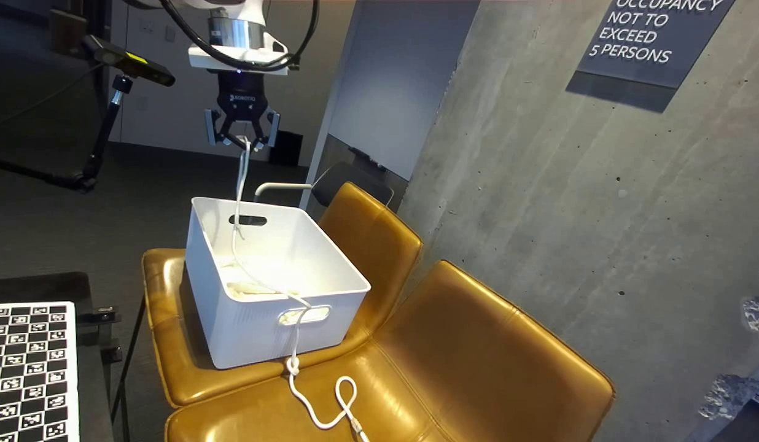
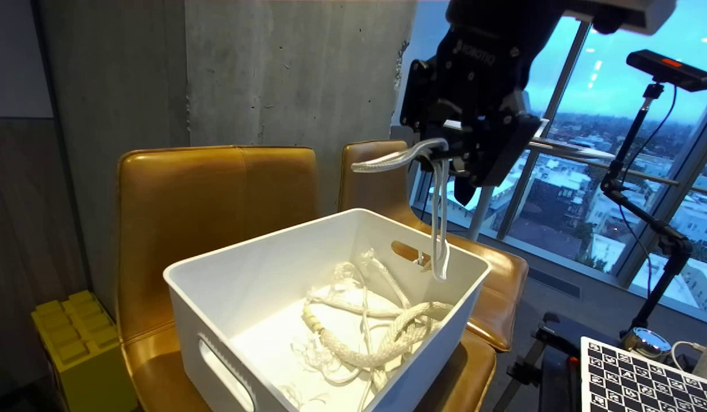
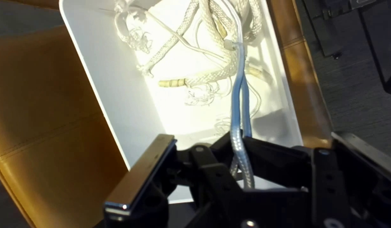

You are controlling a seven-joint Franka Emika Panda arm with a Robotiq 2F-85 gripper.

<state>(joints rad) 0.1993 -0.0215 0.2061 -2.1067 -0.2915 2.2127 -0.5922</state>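
1. We see the tool (image 1: 244,146) up high above the white bin (image 1: 256,334). Its two tips are together, pinched on a white cord (image 3: 235,101).
2. The cord hangs right under the tool, so its long way runs up and down there. In an exterior view, a bent bit (image 2: 388,162) of it sticks out sideways from the tips.
3. Lower down, what looks to us like the same cord slants across the bin and goes over the top edge at a short end, by a handle hole (image 1: 319,314). So from the tool, the rest lies down and toward that end.
4. Outside, we see a knot (image 1: 293,366) near the bin's bottom edge, then a loose curl on the seat of a tan chair (image 1: 478,350).
5. Thicker ropes (image 2: 356,359) lie heaped on the bin's bottom, well apart from the tool.
6. The bin stands on another chair (image 1: 373,227).
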